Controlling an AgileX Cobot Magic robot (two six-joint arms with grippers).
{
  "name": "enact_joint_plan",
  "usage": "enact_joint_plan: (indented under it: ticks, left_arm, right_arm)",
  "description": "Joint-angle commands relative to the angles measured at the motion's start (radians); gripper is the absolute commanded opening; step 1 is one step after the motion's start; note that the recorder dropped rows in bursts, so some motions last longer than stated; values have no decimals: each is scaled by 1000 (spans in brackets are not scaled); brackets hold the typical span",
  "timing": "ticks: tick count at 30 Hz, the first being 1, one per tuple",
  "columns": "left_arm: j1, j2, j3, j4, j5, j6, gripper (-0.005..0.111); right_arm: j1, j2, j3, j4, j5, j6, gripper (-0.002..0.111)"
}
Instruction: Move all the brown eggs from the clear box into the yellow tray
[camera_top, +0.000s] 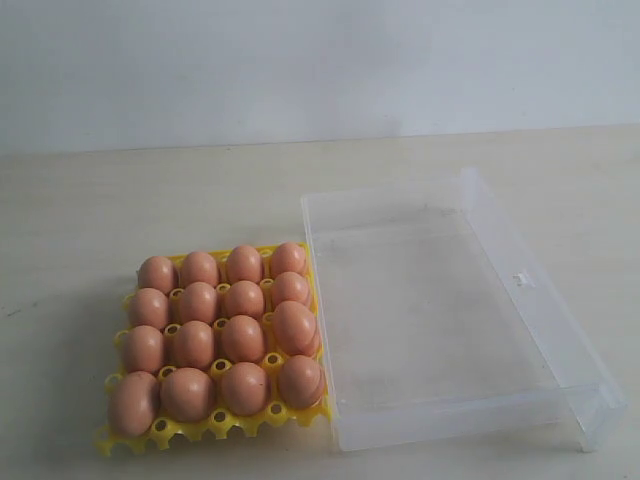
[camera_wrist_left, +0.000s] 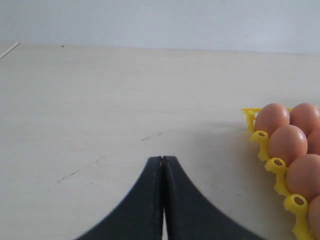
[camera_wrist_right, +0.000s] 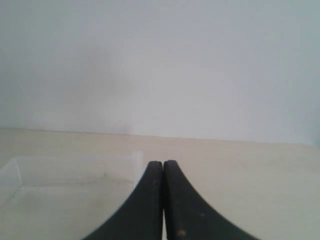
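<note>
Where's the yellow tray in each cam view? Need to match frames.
Exterior: yellow tray lower left, full of brown eggs, beside the clear box.
Left wrist: its pegged edge with eggs, cut off by the frame.
Right wrist: not in view; only the clear box.
Shared landmark: pale table meeting the white wall.

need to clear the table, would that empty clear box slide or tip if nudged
Probably slides easily: the clear box looks thin, empty and light on the smooth table. Its low, wide shape makes tipping unlikely. Thin walls may flex.
</note>
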Motion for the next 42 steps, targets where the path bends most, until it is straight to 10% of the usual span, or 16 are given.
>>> enact_joint_plan:
  ticks: [1, 13, 42]
  left_arm:
    - [-6, -6, -4, -6, -10, -4, 0]
    - [-6, -6, -4, -6, -10, -4, 0]
    - [-6, -6, -4, -6, -10, -4, 0]
  right_arm:
    - [-12, -138, 48, 11, 49, -7, 0]
    - [-12, -472, 48, 11, 298, -7, 0]
    - [-12, -472, 48, 24, 407, -7, 0]
